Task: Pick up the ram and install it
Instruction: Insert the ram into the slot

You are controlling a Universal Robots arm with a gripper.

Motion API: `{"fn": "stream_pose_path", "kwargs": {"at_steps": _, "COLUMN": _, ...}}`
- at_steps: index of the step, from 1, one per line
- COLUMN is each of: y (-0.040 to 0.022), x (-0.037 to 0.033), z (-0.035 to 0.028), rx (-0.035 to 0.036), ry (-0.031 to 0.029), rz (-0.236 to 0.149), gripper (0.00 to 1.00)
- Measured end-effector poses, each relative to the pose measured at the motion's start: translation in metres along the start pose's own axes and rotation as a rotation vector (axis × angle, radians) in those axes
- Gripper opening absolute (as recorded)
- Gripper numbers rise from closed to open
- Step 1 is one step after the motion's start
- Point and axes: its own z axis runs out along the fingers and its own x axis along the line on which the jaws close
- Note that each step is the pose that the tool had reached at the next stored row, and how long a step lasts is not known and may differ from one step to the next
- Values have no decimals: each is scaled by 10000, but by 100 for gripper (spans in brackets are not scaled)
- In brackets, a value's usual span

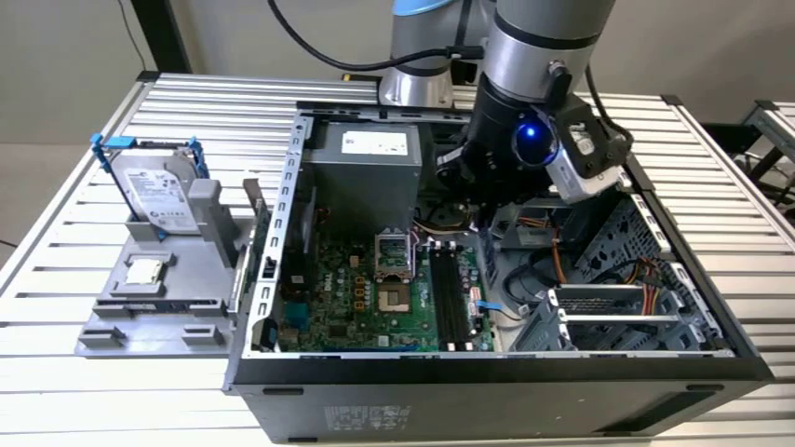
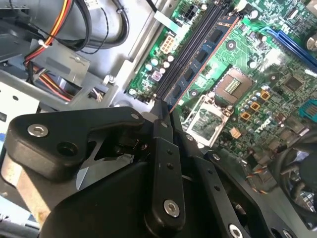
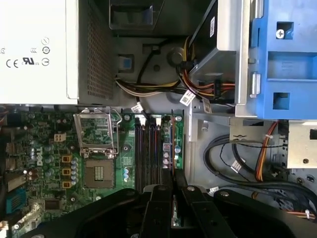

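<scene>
The ram (image 2: 194, 67) is a thin blue-green stick with black chips, and my gripper (image 2: 163, 113) is shut on its near end. In both wrist views it runs along the motherboard's black memory slots (image 3: 147, 148). The ram (image 3: 167, 146) lies just beside them, between the fingers (image 3: 159, 198) of the gripper (image 3: 173, 193). I cannot tell whether it sits in a slot or hangs just above one. In the exterior view the arm's wrist (image 1: 528, 140) hangs inside the open computer case (image 1: 497, 372), above the far end of the slots (image 1: 453, 293).
A grey power supply (image 1: 367, 158) fills the case's far end, with the open processor socket (image 1: 395, 270) beside the slots. Cables and a drive cage (image 1: 609, 307) take the exterior view's right. Outside the case, a grey holder (image 1: 155, 317) carries a hard drive (image 1: 162, 191) and a small square chip (image 1: 145, 271).
</scene>
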Motion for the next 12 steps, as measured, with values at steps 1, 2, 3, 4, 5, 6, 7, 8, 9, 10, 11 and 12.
{"fn": "stream_pose_path", "kwargs": {"at_steps": 1, "y": -1, "x": 10, "z": 17, "rx": 1, "ry": 0, "rz": 17, "gripper": 0}}
{"fn": "stream_pose_path", "kwargs": {"at_steps": 2, "y": -1, "x": 25, "z": 34, "rx": 2, "ry": -1, "rz": 35, "gripper": 0}}
{"fn": "stream_pose_path", "kwargs": {"at_steps": 3, "y": -2, "x": 34, "z": 52, "rx": 2, "ry": -2, "rz": 46, "gripper": 0}}
{"fn": "stream_pose_path", "kwargs": {"at_steps": 4, "y": -2, "x": 37, "z": 70, "rx": 3, "ry": -1, "rz": 47, "gripper": 0}}
{"fn": "stream_pose_path", "kwargs": {"at_steps": 5, "y": -2, "x": 38, "z": 89, "rx": 1, "ry": -1, "rz": 46, "gripper": 0}}
{"fn": "stream_pose_path", "kwargs": {"at_steps": 6, "y": -4, "x": 39, "z": 107, "rx": 2, "ry": 4, "rz": 45, "gripper": 0}}
{"fn": "stream_pose_path", "kwargs": {"at_steps": 7, "y": -5, "x": 40, "z": 125, "rx": 2, "ry": 5, "rz": 47, "gripper": 0}}
{"fn": "stream_pose_path", "kwargs": {"at_steps": 8, "y": -6, "x": 40, "z": 143, "rx": 2, "ry": 5, "rz": 47, "gripper": 0}}
{"fn": "stream_pose_path", "kwargs": {"at_steps": 9, "y": -6, "x": 41, "z": 160, "rx": 3, "ry": 5, "rz": 47, "gripper": 0}}
{"fn": "stream_pose_path", "kwargs": {"at_steps": 10, "y": -7, "x": 42, "z": 179, "rx": 2, "ry": 5, "rz": 47, "gripper": 0}}
{"fn": "stream_pose_path", "kwargs": {"at_steps": 11, "y": -8, "x": 42, "z": 197, "rx": 2, "ry": 5, "rz": 47, "gripper": 0}}
{"fn": "stream_pose_path", "kwargs": {"at_steps": 12, "y": -8, "x": 43, "z": 216, "rx": 2, "ry": 5, "rz": 47, "gripper": 0}}
